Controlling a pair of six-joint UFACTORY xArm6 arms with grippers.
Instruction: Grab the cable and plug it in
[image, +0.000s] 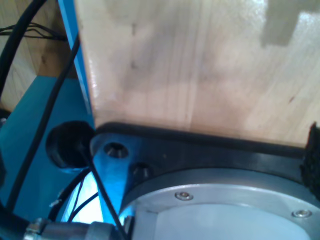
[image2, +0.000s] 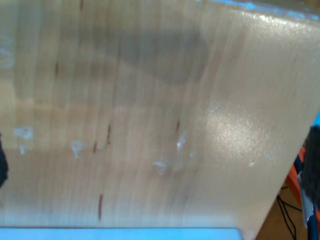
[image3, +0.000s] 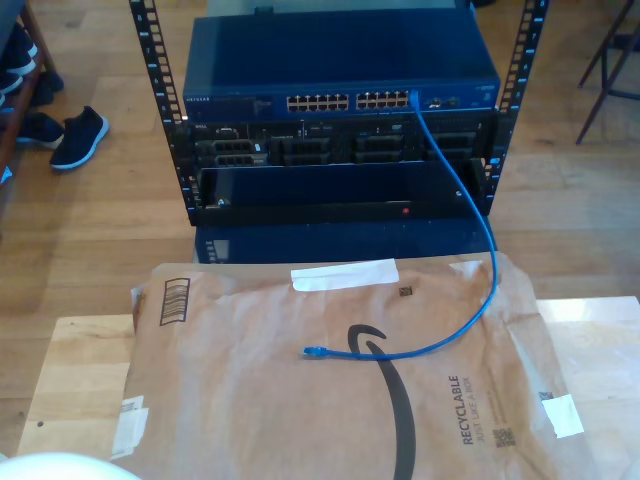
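Note:
The blue cable hangs from a port at the right end of the network switch in the exterior view. It drops down the rack front and curves over the brown cardboard. Its free plug lies on the cardboard near the printed black arrow. My first gripper looks down at a bare wooden tabletop and a grey metal arm base; one dark fingertip shows at the picture's edge. My second gripper hangs open over plain wood, with nothing between its dark fingertips.
The rack stands on the floor beyond the table. Flattened cardboard covers most of the wooden table. Black robot cables run beside the arm base. Dark shoes sit on the floor at the exterior view's left.

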